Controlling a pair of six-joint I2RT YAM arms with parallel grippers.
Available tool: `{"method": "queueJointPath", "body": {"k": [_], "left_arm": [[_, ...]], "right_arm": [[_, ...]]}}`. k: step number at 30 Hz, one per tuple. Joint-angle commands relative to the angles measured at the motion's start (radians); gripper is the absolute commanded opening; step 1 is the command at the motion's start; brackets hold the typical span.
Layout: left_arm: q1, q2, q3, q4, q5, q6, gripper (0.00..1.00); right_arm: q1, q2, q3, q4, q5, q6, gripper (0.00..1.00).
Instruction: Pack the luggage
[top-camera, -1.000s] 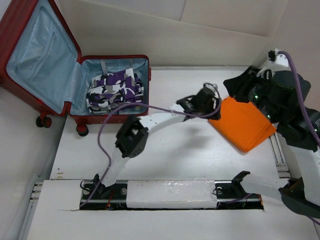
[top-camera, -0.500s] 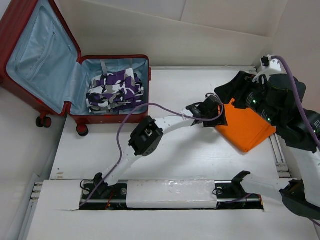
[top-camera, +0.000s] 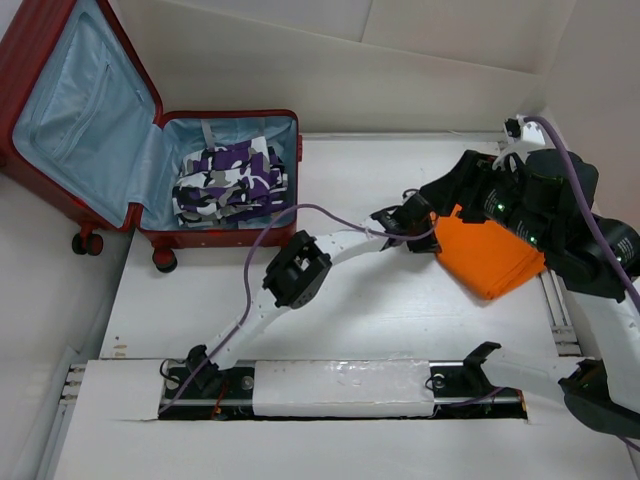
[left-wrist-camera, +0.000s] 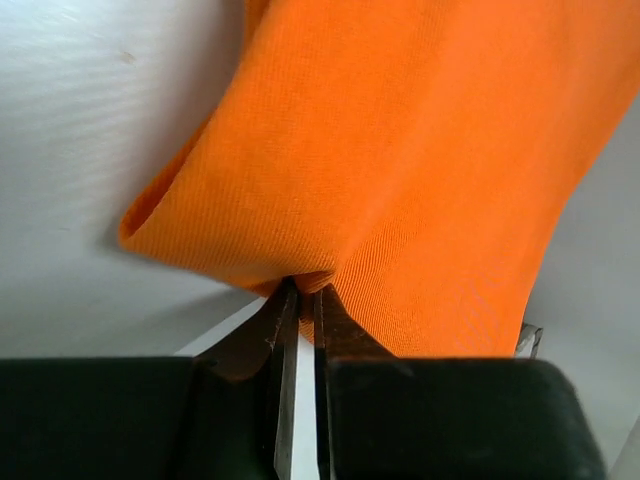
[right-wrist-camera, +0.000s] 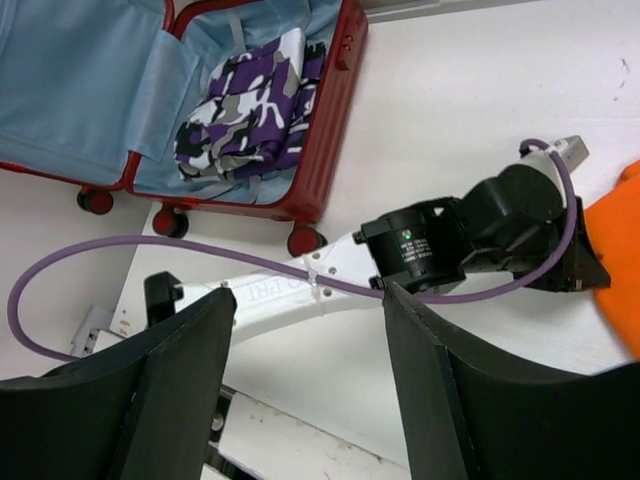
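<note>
Left gripper (left-wrist-camera: 300, 295), jaws pinched nearly together on a folded edge of the orange cloth (left-wrist-camera: 400, 150), holds it at about 3 o'clock on the white table (top-camera: 350, 310). Right gripper (right-wrist-camera: 308, 295), fingers spread wide with nothing between them, hovers over the same cloth. At 10 o'clock in the overhead view the luggage (top-camera: 90, 110) stands open, lid raised, a purple camouflage garment (top-camera: 228, 180) lying in its blue-lined base.
</note>
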Motion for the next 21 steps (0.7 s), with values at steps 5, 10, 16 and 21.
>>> {"method": "queueJointPath", "body": {"k": [5, 10, 16, 21], "left_arm": [[0.215, -0.179, -0.322, -0.023, -0.142, 0.060, 0.00], [0.303, -0.276, -0.400, -0.020, -0.145, 0.158, 0.00], [0.312, -0.392, -0.392, -0.102, -0.157, 0.273, 0.42], [0.312, -0.540, -0.571, -0.067, -0.189, 0.257, 0.56]], "right_arm": [[-0.005, -0.017, -0.001, 0.020, -0.028, -0.019, 0.68], [-0.005, -0.017, -0.033, 0.040, -0.040, -0.019, 0.68], [-0.005, -0.017, -0.052, 0.069, -0.049, -0.019, 0.68], [-0.005, -0.017, -0.081, 0.099, -0.058, -0.019, 0.68]]}}
